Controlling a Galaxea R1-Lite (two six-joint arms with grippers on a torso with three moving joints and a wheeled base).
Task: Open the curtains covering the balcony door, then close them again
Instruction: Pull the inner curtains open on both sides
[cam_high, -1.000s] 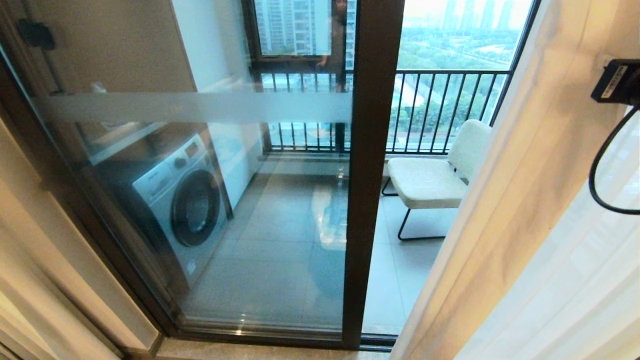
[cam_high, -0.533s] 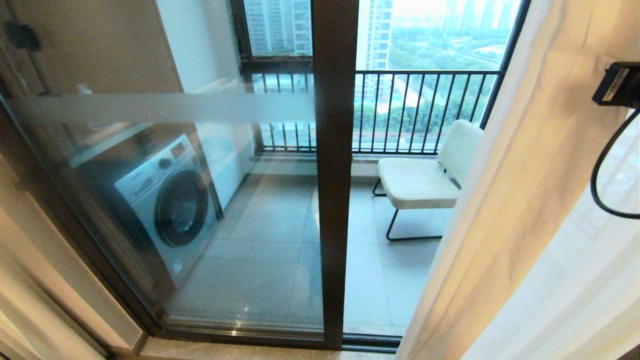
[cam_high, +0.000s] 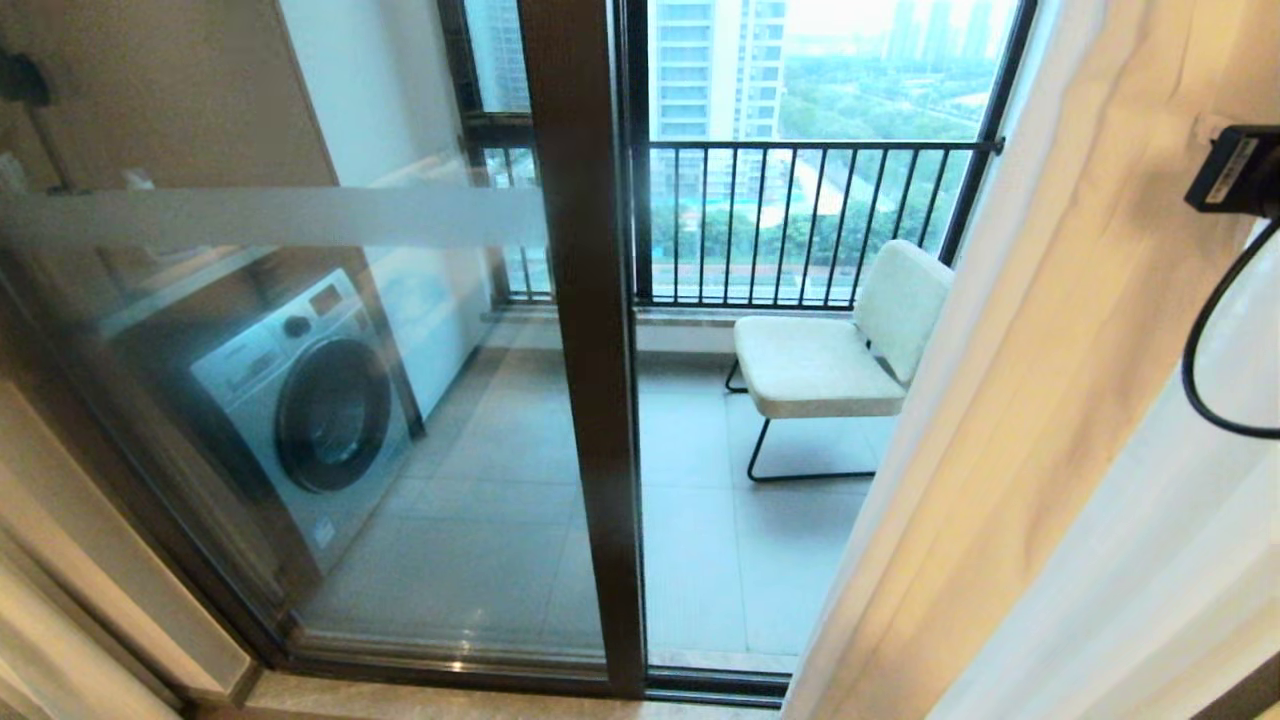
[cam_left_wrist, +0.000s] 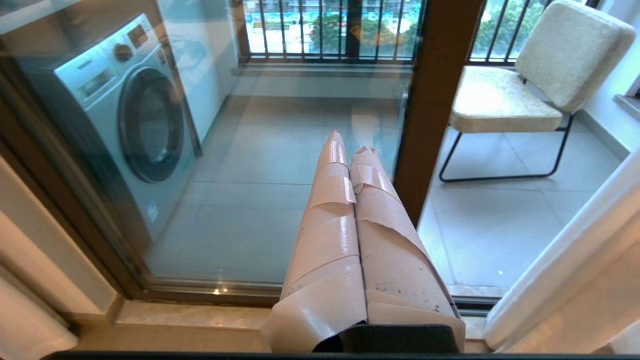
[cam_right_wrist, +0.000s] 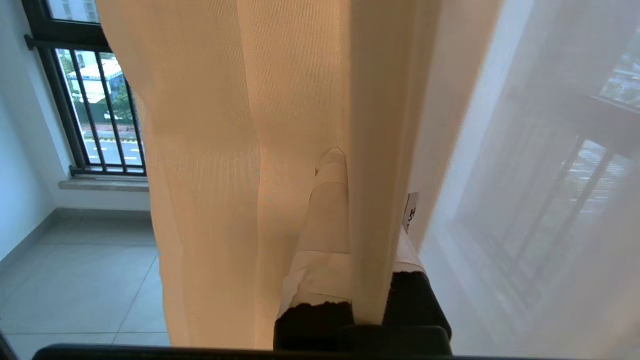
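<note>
The curtains (cam_right_wrist: 300, 100) sit pinched in the right claw (cam_right_wrist: 350, 165), seen only from its wrist; left claw (cam_left_wrist: 350, 147) clenched empty.

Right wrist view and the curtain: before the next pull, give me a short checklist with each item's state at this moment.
1. Right gripper shut on a fold of the cream curtain: ok, fabric hangs between its taped fingers.
2. Sheer layer caught in the grip too: cannot tell.
3. Left gripper shut, empty, away from the fabric: ok.
4. Balcony door uncovered in the head view: ok, the curtain is gathered at the right, with the washing machine and chair visible.
5. Black cable near the curtain not snagging the fabric: cannot tell.
</note>
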